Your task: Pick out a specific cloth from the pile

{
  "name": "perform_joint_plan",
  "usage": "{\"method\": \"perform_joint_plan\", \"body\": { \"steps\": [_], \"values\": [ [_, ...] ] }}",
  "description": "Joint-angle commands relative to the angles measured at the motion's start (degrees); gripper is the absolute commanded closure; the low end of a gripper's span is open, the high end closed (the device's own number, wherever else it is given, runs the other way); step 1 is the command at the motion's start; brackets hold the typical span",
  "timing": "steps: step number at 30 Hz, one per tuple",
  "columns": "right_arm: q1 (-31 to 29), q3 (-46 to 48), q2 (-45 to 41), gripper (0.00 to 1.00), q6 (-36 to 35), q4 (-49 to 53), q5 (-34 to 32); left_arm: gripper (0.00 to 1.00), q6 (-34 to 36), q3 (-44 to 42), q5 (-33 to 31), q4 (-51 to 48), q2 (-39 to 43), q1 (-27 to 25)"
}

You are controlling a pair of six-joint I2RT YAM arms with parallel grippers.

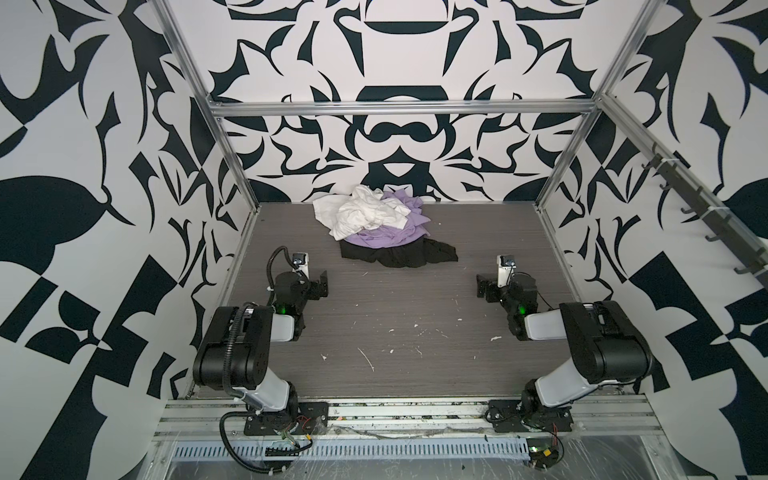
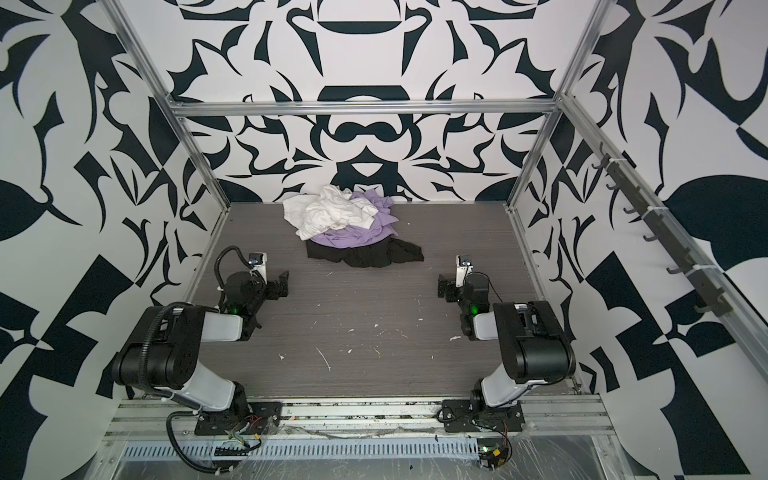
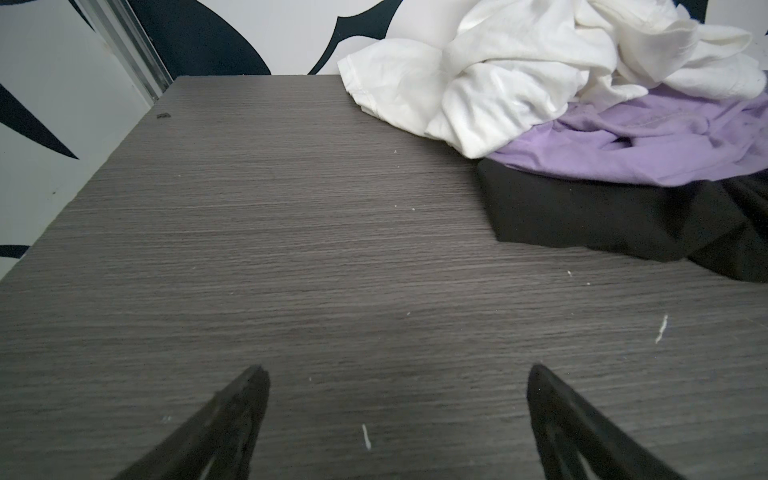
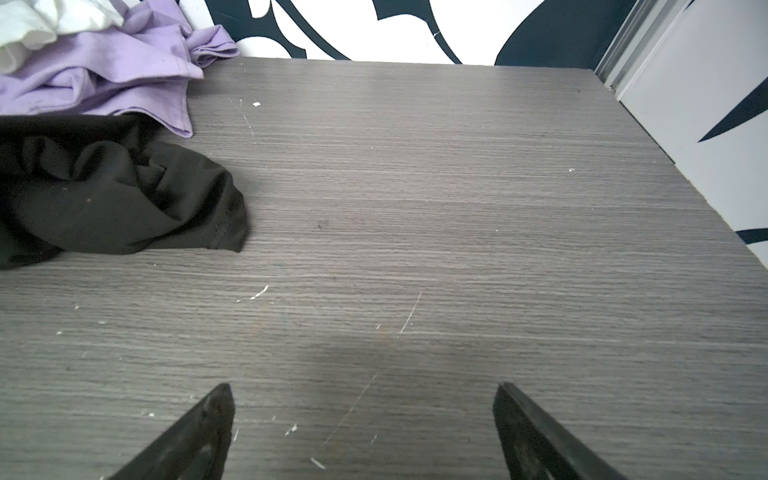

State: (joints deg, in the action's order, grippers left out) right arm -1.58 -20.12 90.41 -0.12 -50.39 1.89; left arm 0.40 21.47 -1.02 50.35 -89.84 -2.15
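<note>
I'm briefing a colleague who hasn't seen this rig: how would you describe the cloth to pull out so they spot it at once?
At the far middle of the grey table, against the patterned back wall, sits the pile. The cloth is the lavender layer in its middle: a crumpled white cloth lies on top, a black cloth spreads underneath.

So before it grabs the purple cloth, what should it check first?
1. Left gripper open and empty: ok.
2. Right gripper open and empty: ok.
3. Lavender cloth in view with an exposed edge: ok.
4. Lavender cloth free on top: not ok, the white cloth lies over it.
5. Lavender cloth untangled from the black cloth beneath: cannot tell.
</note>
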Motion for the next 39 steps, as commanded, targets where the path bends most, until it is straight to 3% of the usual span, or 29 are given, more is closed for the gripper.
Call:
{"method": "perform_joint_plan", "body": {
  "steps": [1, 8, 13, 39],
  "values": [
    [0.19, -0.1, -1.55, 0.01, 0.48, -1.61, -0.31, 0.01, -0.21, 0.08, 0.49, 1.6, 0.37, 0.15],
    [0.32, 0.25, -1.56, 0.01, 0.12, -2.56, 0.56, 0.01, -0.27, 0.15, 0.42, 1.51, 0.42, 0.22],
    [0.2, 1.83, -2.34, 0.01, 4.17, -4.31, -9.31, 0.01, 0.04, 0.18, 0.81, 1.25, 0.43, 0.2],
    [0.0, 1.29, -1.46, 0.01, 3.87, -4.27, -8.79, 0.01, -0.23, 0.07, 0.49, 1.51, 0.35, 0.2]
  ]
}}
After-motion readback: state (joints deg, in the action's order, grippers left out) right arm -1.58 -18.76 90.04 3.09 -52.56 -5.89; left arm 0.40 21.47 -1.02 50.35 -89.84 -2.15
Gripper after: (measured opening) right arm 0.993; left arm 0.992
